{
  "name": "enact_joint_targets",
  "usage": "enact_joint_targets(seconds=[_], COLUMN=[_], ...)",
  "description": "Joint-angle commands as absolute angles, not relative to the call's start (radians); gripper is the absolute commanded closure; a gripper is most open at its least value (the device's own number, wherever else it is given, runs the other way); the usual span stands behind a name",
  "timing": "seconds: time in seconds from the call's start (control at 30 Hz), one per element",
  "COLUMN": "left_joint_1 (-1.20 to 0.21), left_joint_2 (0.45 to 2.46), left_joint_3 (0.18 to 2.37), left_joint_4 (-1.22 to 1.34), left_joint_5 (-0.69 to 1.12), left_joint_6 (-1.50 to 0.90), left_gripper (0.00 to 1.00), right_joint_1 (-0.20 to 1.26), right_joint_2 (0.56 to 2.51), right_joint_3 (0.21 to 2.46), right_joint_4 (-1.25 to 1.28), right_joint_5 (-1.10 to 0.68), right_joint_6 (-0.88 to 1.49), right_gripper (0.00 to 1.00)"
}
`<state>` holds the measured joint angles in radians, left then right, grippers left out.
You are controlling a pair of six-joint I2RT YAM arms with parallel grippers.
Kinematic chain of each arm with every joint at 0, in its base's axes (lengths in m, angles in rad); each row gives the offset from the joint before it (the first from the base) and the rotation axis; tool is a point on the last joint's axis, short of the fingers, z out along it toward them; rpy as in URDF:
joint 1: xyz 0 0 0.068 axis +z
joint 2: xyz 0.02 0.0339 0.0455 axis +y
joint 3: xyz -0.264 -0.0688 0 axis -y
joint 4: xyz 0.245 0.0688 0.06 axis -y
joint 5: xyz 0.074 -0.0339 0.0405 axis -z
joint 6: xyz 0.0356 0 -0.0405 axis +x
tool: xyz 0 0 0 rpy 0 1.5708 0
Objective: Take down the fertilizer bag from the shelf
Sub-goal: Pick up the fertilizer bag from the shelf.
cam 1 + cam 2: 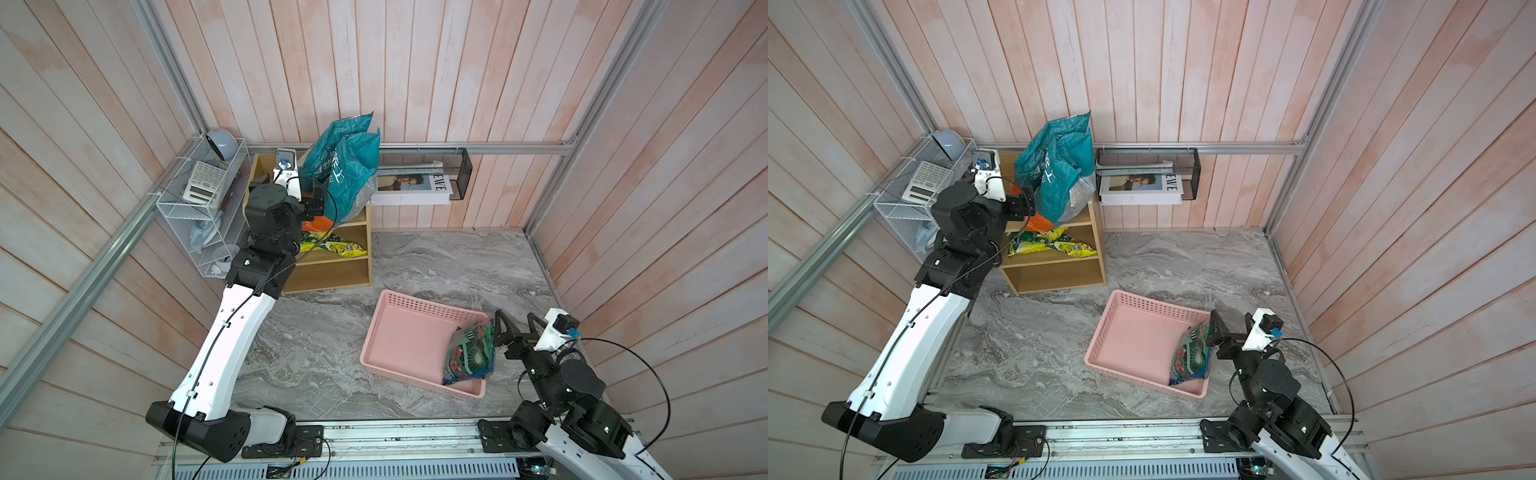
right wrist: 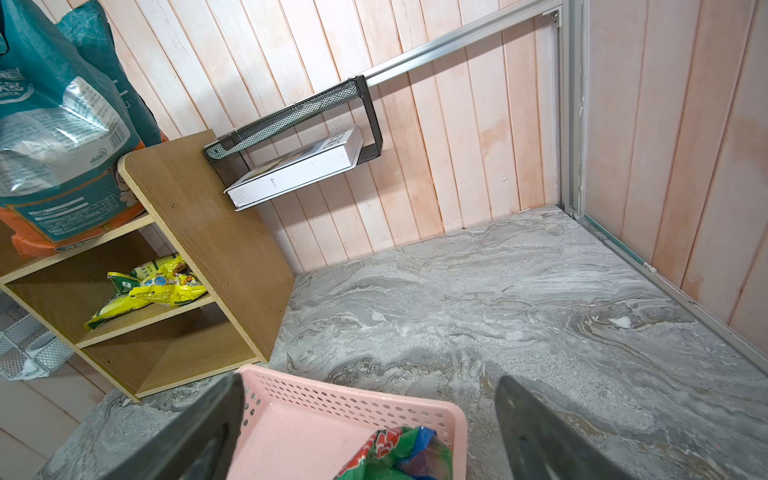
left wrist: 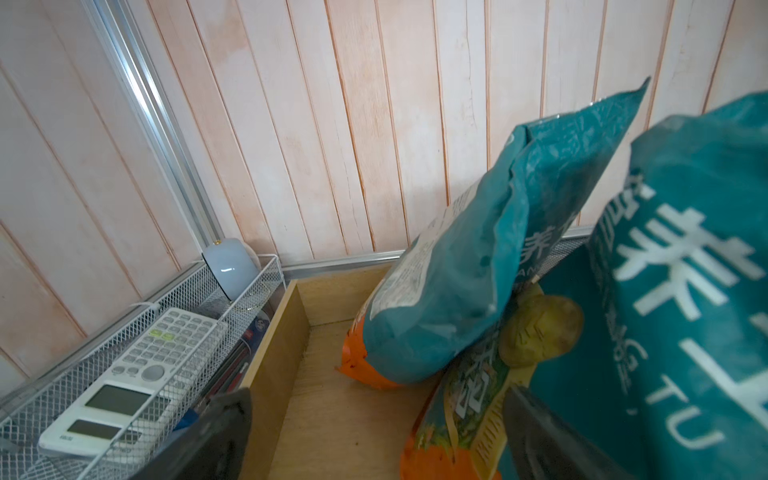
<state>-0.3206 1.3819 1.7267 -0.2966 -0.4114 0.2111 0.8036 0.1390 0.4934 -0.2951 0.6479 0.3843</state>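
Observation:
Two teal fertilizer bags [image 1: 345, 166] [image 1: 1059, 166] with orange bottoms stand leaning in the top tier of the oak shelf [image 1: 332, 274] [image 1: 1054, 276]. In the left wrist view the farther bag [image 3: 478, 270] leans on the nearer one [image 3: 685, 291]. My left gripper [image 1: 318, 201] [image 1: 1021, 203] [image 3: 374, 415] is open at the top tier, beside the bags. One finger lies against the nearer bag's printed lower edge. My right gripper [image 1: 517, 328] [image 1: 1231, 326] [image 2: 370, 399] hangs open and empty over the pink basket's corner. The right wrist view shows the shelf [image 2: 208, 232] and a bag [image 2: 62, 124].
A white wire rack [image 1: 183, 208] with a calculator [image 1: 203, 183] hangs left of the shelf. To the shelf's right, a black mesh basket [image 1: 461, 174] holds a book. Yellow packets [image 1: 336, 247] lie on the middle tier. The pink basket [image 1: 399, 332] holds a green packet [image 1: 471, 353].

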Motion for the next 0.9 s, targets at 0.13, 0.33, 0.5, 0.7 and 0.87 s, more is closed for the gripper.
enact_joint_targets(seconds=[0.13, 0.33, 0.5, 0.7, 0.87], left_joint_1=[-0.316, -0.311, -0.31, -0.31, -0.31], left_joint_2=[1.46, 1.556, 1.618, 1.597, 1.623], left_joint_3=[1.806, 1.932, 2.033, 2.059, 2.22], left_joint_4=[-0.283, -0.299, -0.298, -0.338, -0.514], left_joint_5=[-0.322, -0.362, -0.411, -0.49, -0.641], left_joint_6=[0.244, 0.262, 0.234, 0.182, 0.112], left_gripper=[0.0, 0.4, 0.7, 1.0, 1.0], right_joint_1=[0.805, 0.805, 0.805, 0.805, 0.804], right_joint_2=[0.146, 0.189, 0.225, 0.227, 0.248], right_joint_3=[0.477, 0.472, 0.474, 0.466, 0.474], right_joint_4=[-0.23, -0.179, -0.156, -0.126, -0.116], right_joint_5=[0.653, 0.655, 0.665, 0.662, 0.658], right_joint_6=[0.336, 0.306, 0.287, 0.274, 0.27], right_gripper=[0.02, 0.02, 0.02, 0.02, 0.02])
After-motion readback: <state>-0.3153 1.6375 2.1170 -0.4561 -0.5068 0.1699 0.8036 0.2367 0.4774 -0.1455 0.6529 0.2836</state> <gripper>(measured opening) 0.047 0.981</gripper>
